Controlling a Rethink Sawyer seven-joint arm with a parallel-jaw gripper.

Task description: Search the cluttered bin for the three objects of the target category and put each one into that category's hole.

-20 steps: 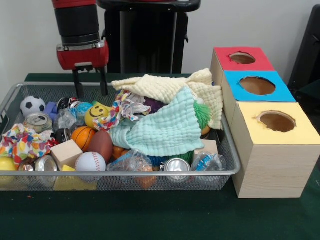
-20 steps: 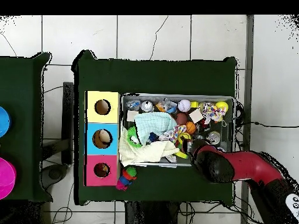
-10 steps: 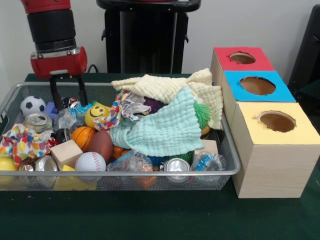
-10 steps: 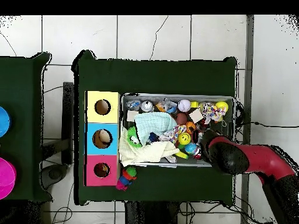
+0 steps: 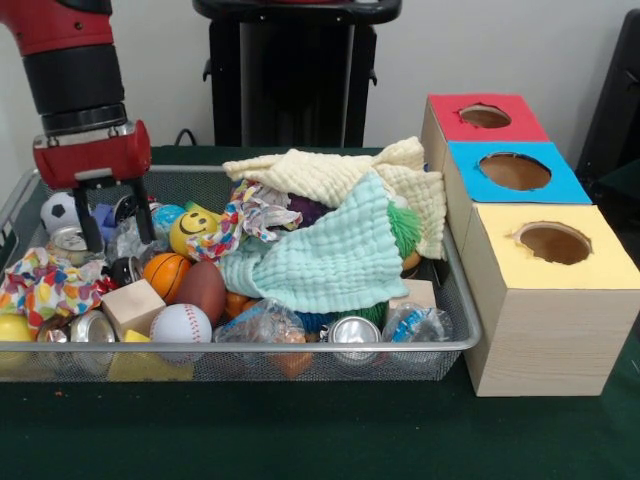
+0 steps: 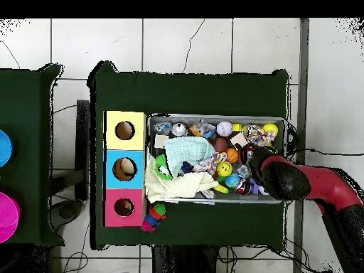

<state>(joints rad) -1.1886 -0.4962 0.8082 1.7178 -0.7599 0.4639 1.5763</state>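
Note:
The wire mesh bin (image 5: 240, 347) is full of clutter; it also shows in the overhead view (image 6: 213, 117). My gripper (image 5: 120, 238) is open and empty. It hangs low over the bin's left end, its fingers beside a crumpled clear wrapper (image 5: 128, 238) and a tin can (image 5: 75, 242). In the overhead view only the red arm (image 6: 284, 179) shows above that end. No striped orange or pale tan plush animal shows plainly; cloths cover the bin's middle. The red-surround hole (image 5: 485, 116) is on the farthest wooden box, and shows in the overhead view (image 6: 124, 207).
A pale yellow cloth (image 5: 330, 175) and a mint cloth (image 5: 320, 260) lie heaped mid-bin. Around my gripper are a soccer ball (image 5: 62, 210), a smiley ball (image 5: 195, 228), a basketball (image 5: 165, 275), a baseball (image 5: 180, 325) and a wooden block (image 5: 132, 305). Blue-surround (image 5: 515, 171) and yellow-surround (image 5: 553, 243) holes are nearer.
In the front view my gripper has moved left and down, from above the bin's back rim to low over its left end. It stays open. The clutter has not moved.

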